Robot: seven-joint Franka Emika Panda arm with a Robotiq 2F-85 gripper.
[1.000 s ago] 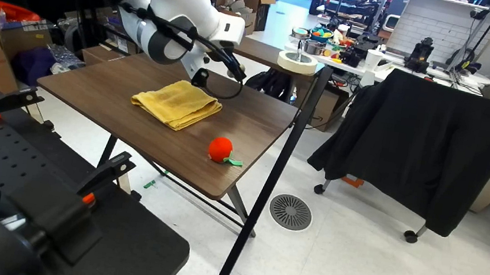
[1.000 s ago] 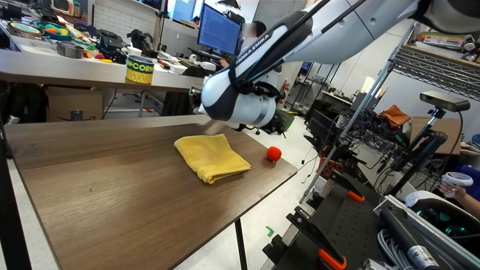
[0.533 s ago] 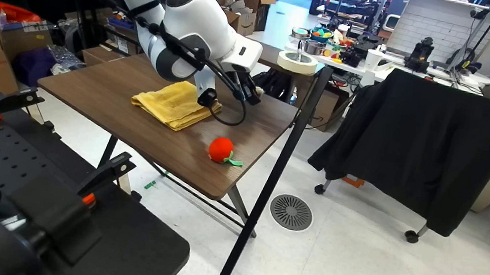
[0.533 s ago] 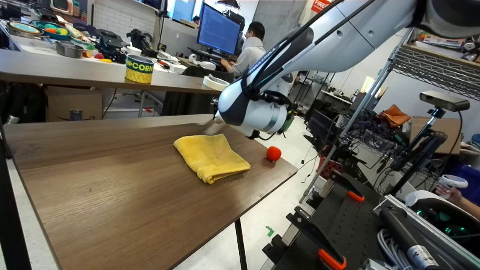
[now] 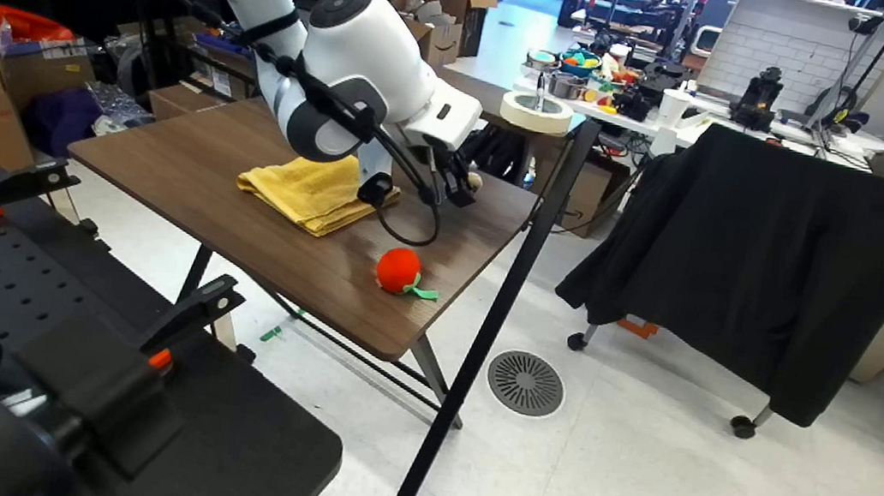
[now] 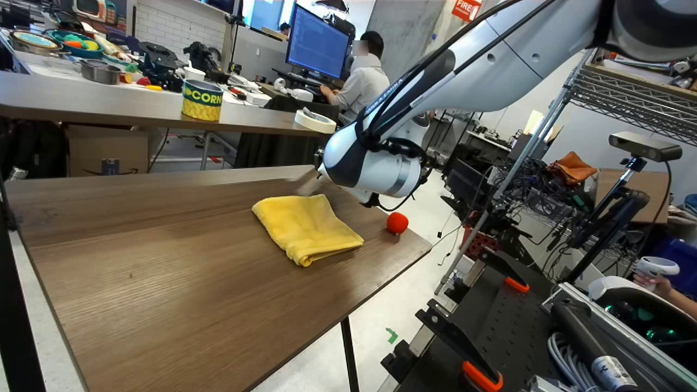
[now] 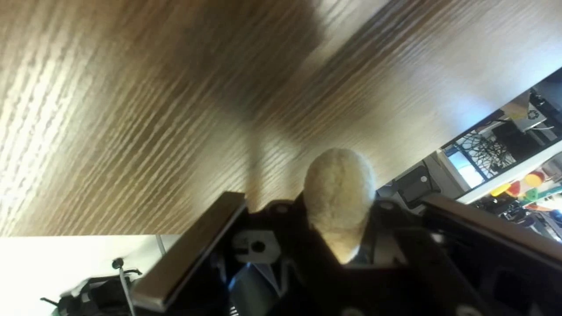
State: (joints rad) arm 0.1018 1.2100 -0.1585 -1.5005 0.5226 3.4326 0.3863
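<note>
Robot arm [image 6: 495, 71], mounted camera [image 6: 645, 147] and monitor [image 6: 317, 43] show this is a lab.

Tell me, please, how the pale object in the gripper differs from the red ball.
The pale object is cream; the red ball is vivid orange-red. The pale object is held by the gripper; the red ball lies on the table. The pale object looks elongated in the wrist view; the red ball looks round. Both have curved outlines.
</note>
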